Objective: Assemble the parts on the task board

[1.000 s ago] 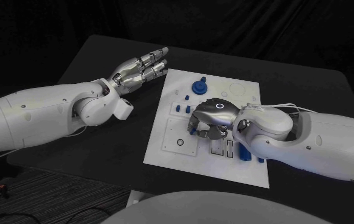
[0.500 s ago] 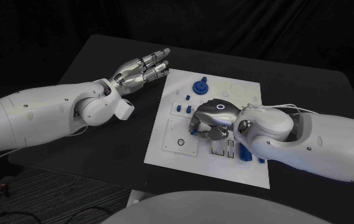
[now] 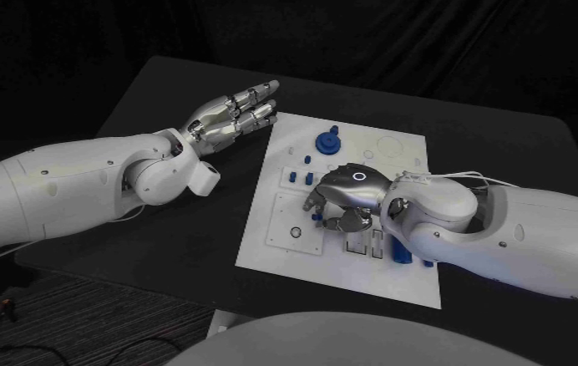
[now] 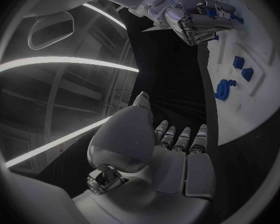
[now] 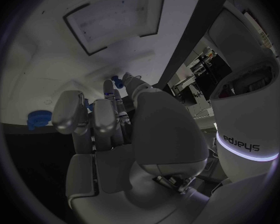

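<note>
The white task board point(image 3: 349, 278) lies mid-table. My right hand point(image 3: 343, 192) hangs low over its middle with the fingers curled down, and a small blue part point(image 3: 313, 205) shows at the fingertips. In the right wrist view the thumb and a finger have opened around that blue part point(image 5: 117, 80). The left wrist view shows the same right hand point(image 4: 193, 20) curled over the board point(image 4: 258, 104). My left hand point(image 3: 231, 118) floats flat and open off the board's far left corner, holding nothing. A round blue part point(image 3: 325, 142) stands at the board's far side.
Small blue pegs point(image 3: 307, 160) sit left of the right hand. Two upright blue parts point(image 3: 398, 251) stand near the right forearm. A square inset with a dark ring point(image 3: 295, 233) is on the board's near left. Bare black table point(image 3: 180, 241) lies left of the board.
My right hand has shifted slightly to the left over the board, fingers still curled. The left hand has not moved.
</note>
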### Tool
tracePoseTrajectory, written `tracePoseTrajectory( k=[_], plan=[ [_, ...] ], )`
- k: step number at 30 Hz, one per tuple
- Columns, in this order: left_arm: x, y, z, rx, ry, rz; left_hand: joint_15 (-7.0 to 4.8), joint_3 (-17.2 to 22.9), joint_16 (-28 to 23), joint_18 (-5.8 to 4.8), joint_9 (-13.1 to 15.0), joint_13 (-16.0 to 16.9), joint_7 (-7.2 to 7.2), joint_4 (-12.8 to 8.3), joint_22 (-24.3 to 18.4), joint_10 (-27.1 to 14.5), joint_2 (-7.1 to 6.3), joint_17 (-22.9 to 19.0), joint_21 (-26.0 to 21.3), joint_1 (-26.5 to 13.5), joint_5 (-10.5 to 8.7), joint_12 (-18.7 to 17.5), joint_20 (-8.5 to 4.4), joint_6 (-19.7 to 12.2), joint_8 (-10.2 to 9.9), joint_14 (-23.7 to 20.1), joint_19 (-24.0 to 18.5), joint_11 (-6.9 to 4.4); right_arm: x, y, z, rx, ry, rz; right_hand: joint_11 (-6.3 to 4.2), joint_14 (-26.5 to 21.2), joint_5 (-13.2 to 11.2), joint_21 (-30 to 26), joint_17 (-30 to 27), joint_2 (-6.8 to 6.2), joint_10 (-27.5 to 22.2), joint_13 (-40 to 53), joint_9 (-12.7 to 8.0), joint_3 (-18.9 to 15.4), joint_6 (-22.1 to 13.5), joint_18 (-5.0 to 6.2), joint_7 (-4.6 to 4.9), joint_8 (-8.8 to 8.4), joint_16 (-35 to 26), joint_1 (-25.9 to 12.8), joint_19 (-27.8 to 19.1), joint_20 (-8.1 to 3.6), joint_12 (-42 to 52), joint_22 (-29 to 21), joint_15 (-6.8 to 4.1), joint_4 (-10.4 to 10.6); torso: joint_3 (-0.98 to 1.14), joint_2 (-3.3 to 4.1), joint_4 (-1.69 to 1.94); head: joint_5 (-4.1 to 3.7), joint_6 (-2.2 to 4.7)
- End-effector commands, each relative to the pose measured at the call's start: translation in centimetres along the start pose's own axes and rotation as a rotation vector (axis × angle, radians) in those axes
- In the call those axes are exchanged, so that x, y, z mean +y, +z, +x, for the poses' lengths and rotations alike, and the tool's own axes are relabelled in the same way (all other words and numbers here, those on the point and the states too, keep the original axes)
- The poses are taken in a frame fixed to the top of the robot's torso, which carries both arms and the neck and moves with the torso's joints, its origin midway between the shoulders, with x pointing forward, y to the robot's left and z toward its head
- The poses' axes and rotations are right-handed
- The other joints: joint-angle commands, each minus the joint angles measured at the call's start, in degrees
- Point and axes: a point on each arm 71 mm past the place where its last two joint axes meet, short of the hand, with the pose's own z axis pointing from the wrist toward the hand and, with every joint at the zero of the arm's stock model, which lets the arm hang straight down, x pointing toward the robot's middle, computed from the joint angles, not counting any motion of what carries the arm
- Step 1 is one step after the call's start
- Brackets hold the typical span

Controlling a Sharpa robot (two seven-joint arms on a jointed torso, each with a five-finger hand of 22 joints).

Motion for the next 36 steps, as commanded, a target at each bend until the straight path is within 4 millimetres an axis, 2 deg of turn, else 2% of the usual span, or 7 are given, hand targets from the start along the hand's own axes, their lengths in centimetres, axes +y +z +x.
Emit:
tracePoseTrajectory(
  k=[1, 3, 10, 23, 27, 32, 36],
  plan=[
    [0.0, 0.1, 0.2, 0.012, -0.015, 0.007, 0.53, -0.42, -0.21, 0.59, 0.06, -0.1, 0.25, 0.05, 0.05, -0.1, 0.07, -0.06, 0.37, 0.56, 0.23, -0.2, 0.0, 0.02, 0.2, -0.02, 0.56, 0.33, 0.2, 0.0, 0.1, -0.006, -0.006, -0.016, 0.06, -0.16, -0.38, -0.25, 0.11, 0.12, -0.77, 0.12, -0.01, -0.56, -1.78, 0.57, -1.43, -0.2, -0.13, -0.85, -0.22, 0.01, 0.14, 8.39, 0.19, 0.47, 0.0, 0.04, 0.01, -0.11, -0.01],
    [0.0, 0.1, 0.2, 0.012, -0.015, 0.007, 0.54, -0.45, -0.21, 0.58, 0.07, -0.1, 0.42, 0.03, 0.04, -0.1, 0.1, -0.06, 0.37, 0.63, 0.26, -0.2, 0.0, 0.06, 0.22, -0.02, 0.57, 0.3, 0.1, 0.0, 0.0, -0.009, -0.006, -0.016, 0.09, -0.13, -0.55, -0.21, 0.28, 0.1, -0.9, 0.17, 0.06, -1.06, -2.26, 0.56, -2.03, -0.11, 0.0, -1.26, -0.21, 0.01, 0.22, 8.4, 0.21, 0.75, 0.01, 0.02, 0.0, -0.17, -0.01],
    [0.2, 0.1, 0.1, 0.011, -0.015, 0.003, 0.56, -0.45, -0.21, 0.57, 0.06, -0.1, 0.48, -0.02, 0.05, -0.1, 0.2, -0.06, 0.39, 0.77, 0.45, -0.2, 0.01, 0.04, 0.23, -0.02, 0.59, 0.39, 0.0, 0.0, -0.1, -0.03, -0.005, -0.014, 0.1, -0.09, -0.86, -0.25, 0.46, 0.42, -1.17, 0.3, 0.12, -2.09, -3.03, 0.57, -2.11, -0.08, 0.15, -2.18, -0.21, 0.04, 0.4, 8.4, 0.24, 1.38, 0.04, 0.01, -0.01, -0.2, -0.01],
    [0.3, 0.0, 0.1, 0.013, -0.018, -0.005, 0.75, -0.36, -0.18, 0.53, 0.04, -0.1, 0.53, -0.09, 0.1, -0.1, 0.95, -0.04, 0.44, 1.3, 1.4, -0.2, 0.05, -0.05, 0.23, 0.01, 0.69, 0.73, -0.1, -0.2, -0.4, -0.079, -0.003, -0.015, -0.06, -0.08, -0.94, -0.4, 0.47, 1.59, -1.0, 0.56, 0.3, -2.6, -2.8, 0.61, -1.15, 0.23, 0.2, -2.62, -0.23, -0.04, 0.92, 8.35, 0.11, 1.76, 0.05, 0.04, 0.0, -0.14, -0.01],
    [0.3, -0.1, 0.1, 0.012, -0.019, -0.005, 0.77, -0.38, -0.18, 0.53, 0.05, -0.1, 0.54, -0.1, 0.11, -0.1, 0.97, -0.04, 0.45, 1.35, 1.48, -0.2, 0.05, -0.01, 0.25, 0.01, 0.71, 0.77, -0.4, -0.8, -0.8, -0.114, 0.008, -0.007, -0.16, -0.12, -2.31, -0.57, 0.48, 1.09, -1.44, 0.93, 0.35, -6.05, -2.56, 0.63, -0.87, 0.23, 0.2, -6.27, -0.28, -0.08, 1.39, 8.32, 0.06, 3.76, -0.02, -0.04, 0.09, -0.19, -0.01],
    [0.3, -0.2, 0.0, 0.008, -0.017, -0.006, 0.77, -0.39, -0.17, 0.53, 0.06, -0.1, 0.53, -0.11, 0.14, -0.1, 0.97, -0.03, 0.46, 1.38, 1.52, -0.2, 0.05, 0.05, 0.27, 0.02, 0.73, 0.8, -1.1, -1.9, -1.9, -0.176, 0.054, 0.017, -0.12, -0.02, -2.44, -0.36, 0.81, 1.2, -1.86, 1.14, 0.38, -7.79, -2.34, 0.58, -0.28, 0.27, 0.45, -7.4, -0.21, -0.12, 1.57, 8.37, 0.07, 4.67, -0.07, -0.06, 0.04, -0.31, -0.01],
    [0.3, -0.3, -0.1, 0.004, -0.016, -0.008, 0.77, -0.4, -0.17, 0.53, 0.06, -0.1, 0.53, -0.12, 0.14, -0.1, 0.97, -0.03, 0.47, 1.4, 1.54, -0.2, 0.06, 0.08, 0.28, 0.02, 0.73, 0.82, -2.1, -3.1, -2.9, -0.217, 0.14, 0.067, 0.05, 0.21, -2.49, 0.2, 1.59, 1.54, -2.12, 1.58, 0.42, -11.99, -1.94, 0.47, 0.48, 0.32, 1.04, -11.34, -0.05, -0.1, 2.05, 8.5, 0.16, 8.02, -0.02, -0.03, -0.02, -0.52, -0.01]
  ],
)
